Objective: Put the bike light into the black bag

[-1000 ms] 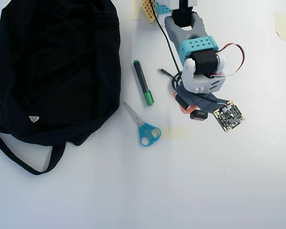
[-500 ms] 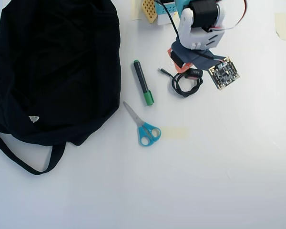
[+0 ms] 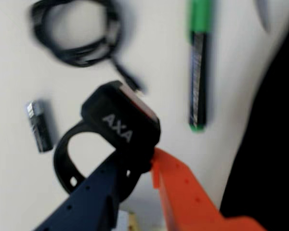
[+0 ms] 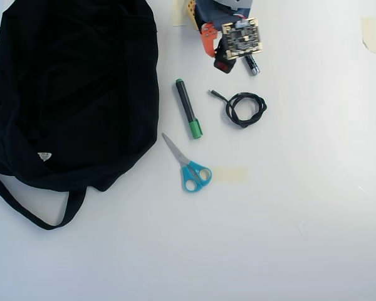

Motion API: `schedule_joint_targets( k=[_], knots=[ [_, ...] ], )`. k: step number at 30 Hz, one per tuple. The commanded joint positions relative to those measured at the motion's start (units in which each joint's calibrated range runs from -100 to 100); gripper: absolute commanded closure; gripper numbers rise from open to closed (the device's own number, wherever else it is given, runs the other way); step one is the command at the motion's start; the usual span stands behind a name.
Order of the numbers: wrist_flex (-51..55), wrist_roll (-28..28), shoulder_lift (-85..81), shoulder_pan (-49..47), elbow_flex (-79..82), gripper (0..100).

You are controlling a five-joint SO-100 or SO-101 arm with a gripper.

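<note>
In the wrist view the bike light [image 3: 120,120] sits mid-frame, clamped at its base between my dark blue and orange fingers, so my pincer [image 3: 135,166] is closed on it, its loop strap curling out to the lower left. Around it lie a coiled black cable [image 3: 77,33] at upper left, a small cylinder [image 3: 38,126] at left and a green-capped marker [image 3: 198,67] at upper right. In the overhead view the black bag [image 4: 75,94] fills the left side while I sit at the top centre, with blue-handled scissors [image 4: 188,166] near mid-frame

Wrist view: rides just behind the end effector [image 3: 137,161], close above the white tabletop [image 3: 9,96], slightly blurred.
Overhead view: fixed high up, facing straight down on the whole tabletop [image 4: 288,219].
Shared: green-capped black marker pen [image 3: 198,67] [image 4: 187,108], coiled black cable [image 3: 77,31] [image 4: 243,108].
</note>
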Motion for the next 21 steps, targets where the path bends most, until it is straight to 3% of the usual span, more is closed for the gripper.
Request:
schedule_joint_targets(
  k=[1,14,21],
  knots=[
    [0.9,-4.2,-1.6,7.1,0.8,98],
    [-16.5,-5.5,-0.9,26.9,1.3,98],
    [-27.0,-13.3,3.4,36.2,3.4,98]
  ],
)
